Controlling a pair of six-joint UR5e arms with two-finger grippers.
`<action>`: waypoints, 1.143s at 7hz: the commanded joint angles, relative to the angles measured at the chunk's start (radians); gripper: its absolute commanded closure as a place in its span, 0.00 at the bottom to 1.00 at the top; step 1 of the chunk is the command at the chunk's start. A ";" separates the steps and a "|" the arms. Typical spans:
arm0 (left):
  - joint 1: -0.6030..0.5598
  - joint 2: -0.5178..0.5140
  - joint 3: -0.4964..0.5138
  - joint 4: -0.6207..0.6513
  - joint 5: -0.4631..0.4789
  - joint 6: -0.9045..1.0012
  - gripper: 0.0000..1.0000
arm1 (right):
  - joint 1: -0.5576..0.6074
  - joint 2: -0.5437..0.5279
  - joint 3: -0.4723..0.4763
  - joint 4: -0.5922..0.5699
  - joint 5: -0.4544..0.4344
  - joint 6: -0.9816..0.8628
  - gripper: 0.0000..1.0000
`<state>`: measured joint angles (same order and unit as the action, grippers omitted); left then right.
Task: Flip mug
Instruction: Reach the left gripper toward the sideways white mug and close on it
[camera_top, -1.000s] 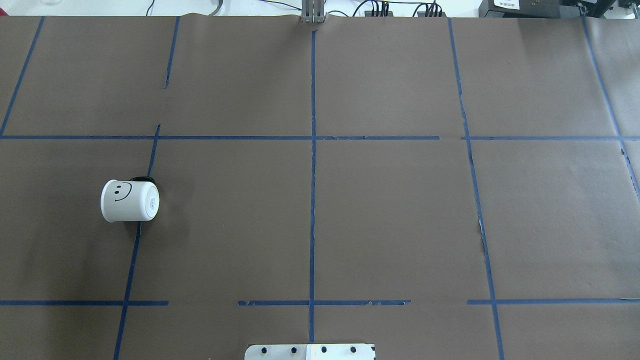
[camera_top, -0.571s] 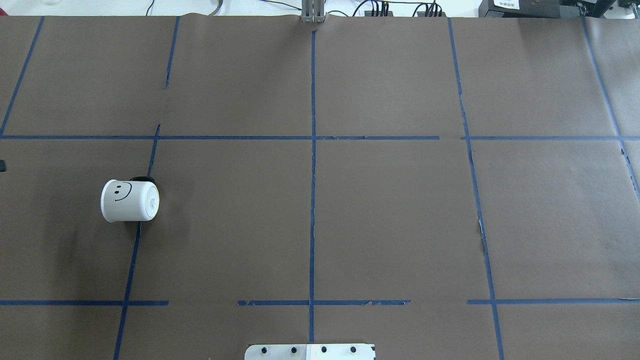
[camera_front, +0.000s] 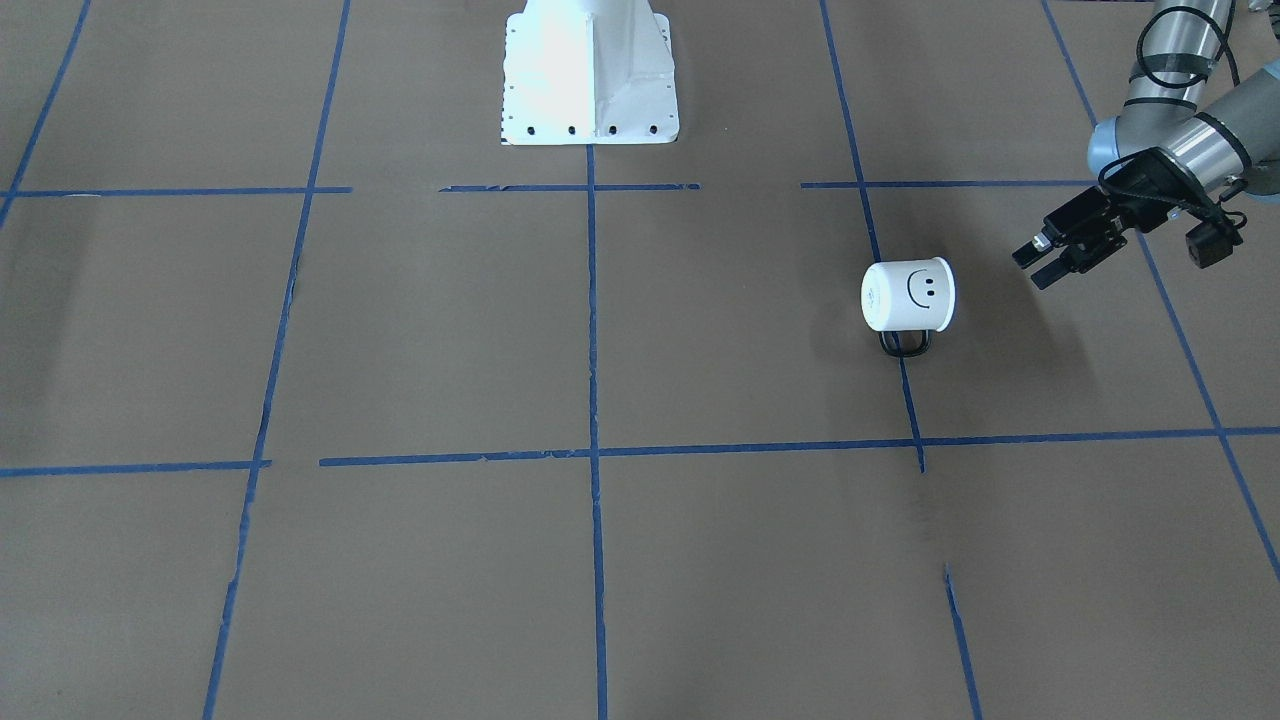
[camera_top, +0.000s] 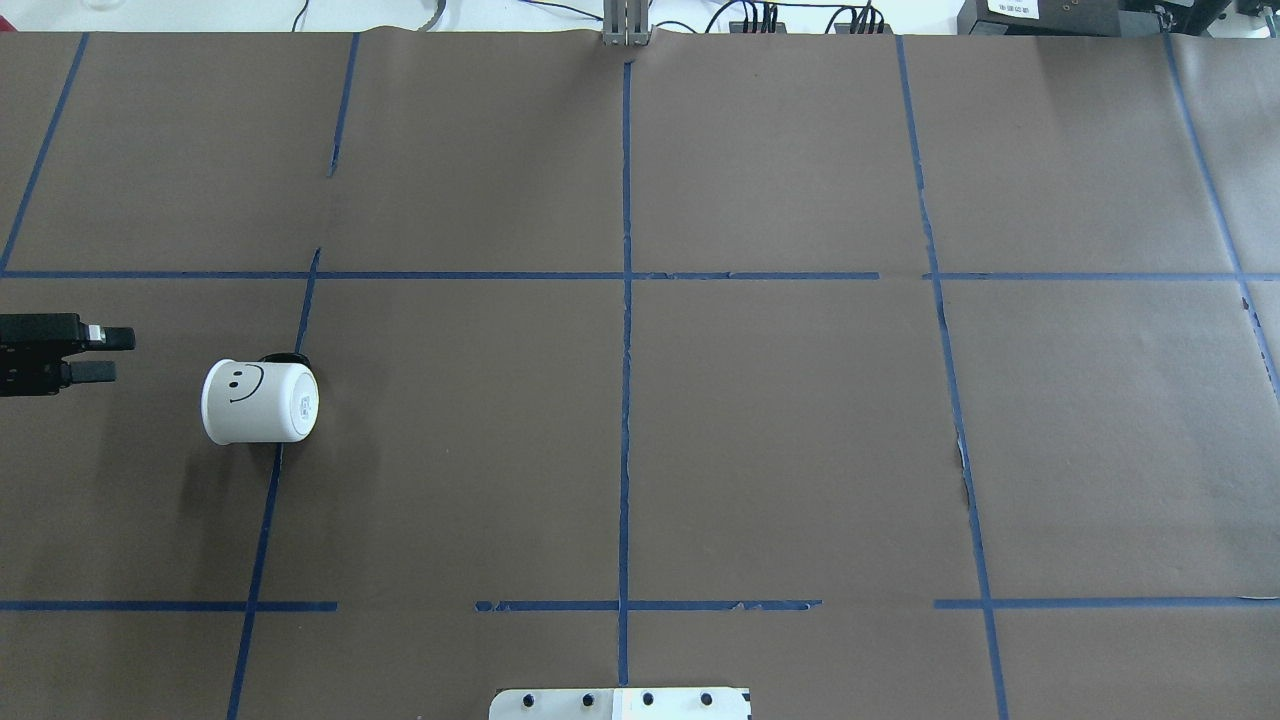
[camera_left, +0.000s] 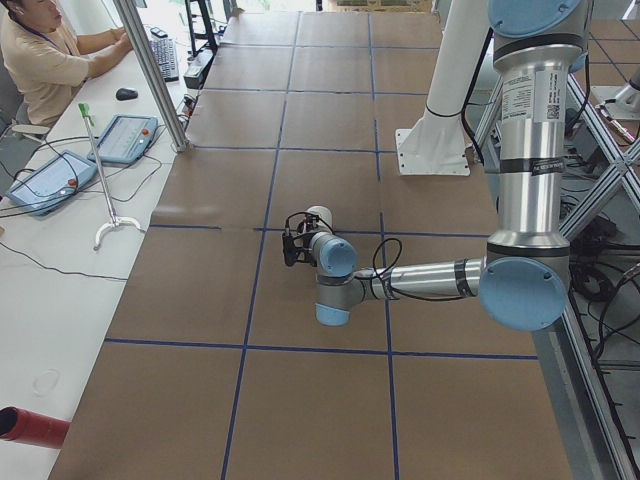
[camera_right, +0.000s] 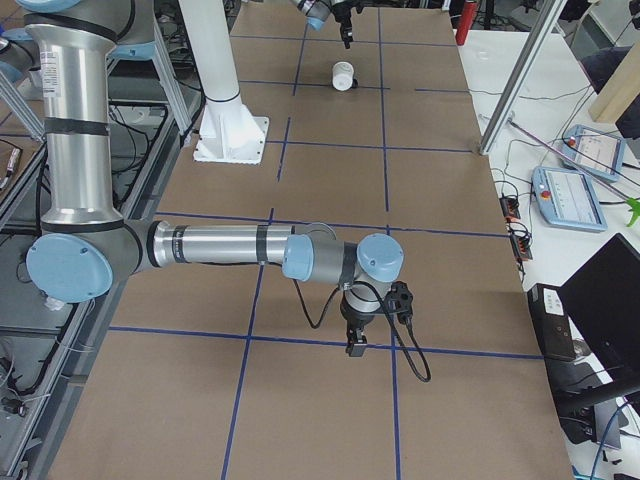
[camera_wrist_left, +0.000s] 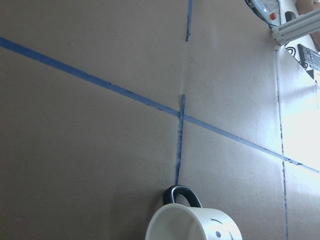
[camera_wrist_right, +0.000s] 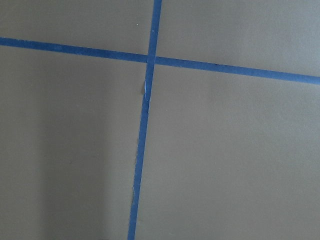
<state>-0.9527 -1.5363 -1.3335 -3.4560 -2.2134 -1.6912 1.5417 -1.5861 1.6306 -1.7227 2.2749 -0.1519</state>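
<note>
The white mug (camera_top: 260, 402) with a black smiley face lies on its side on the brown table, base to the right and mouth to the left in the overhead view. Its black handle (camera_front: 905, 343) rests against the table. My left gripper (camera_top: 105, 355) is open and empty, a short way left of the mug's mouth and pointing at it; it also shows in the front view (camera_front: 1040, 265). The left wrist view shows the mug's rim (camera_wrist_left: 192, 225) at its bottom edge. My right gripper (camera_right: 355, 345) hangs over the table far from the mug; I cannot tell whether it is open or shut.
Blue tape lines (camera_top: 625, 350) divide the brown paper into squares. The white robot base plate (camera_front: 590, 100) stands at the table's near middle. An operator (camera_left: 45, 60) sits at a side bench with tablets (camera_left: 125, 138).
My left gripper has come into the overhead view from the left edge and moved right toward the mug. The mug has not moved.
</note>
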 joint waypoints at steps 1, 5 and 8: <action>0.064 -0.045 0.085 -0.136 0.044 -0.031 0.00 | 0.000 0.000 0.000 0.000 0.000 0.000 0.00; 0.169 -0.107 0.097 -0.158 0.124 -0.051 0.00 | 0.000 0.000 0.000 0.000 0.000 0.000 0.00; 0.195 -0.143 0.125 -0.167 0.139 -0.074 0.18 | 0.000 0.000 0.000 0.000 0.000 0.000 0.00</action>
<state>-0.7653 -1.6695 -1.2162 -3.6162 -2.0811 -1.7562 1.5417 -1.5861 1.6306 -1.7227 2.2749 -0.1519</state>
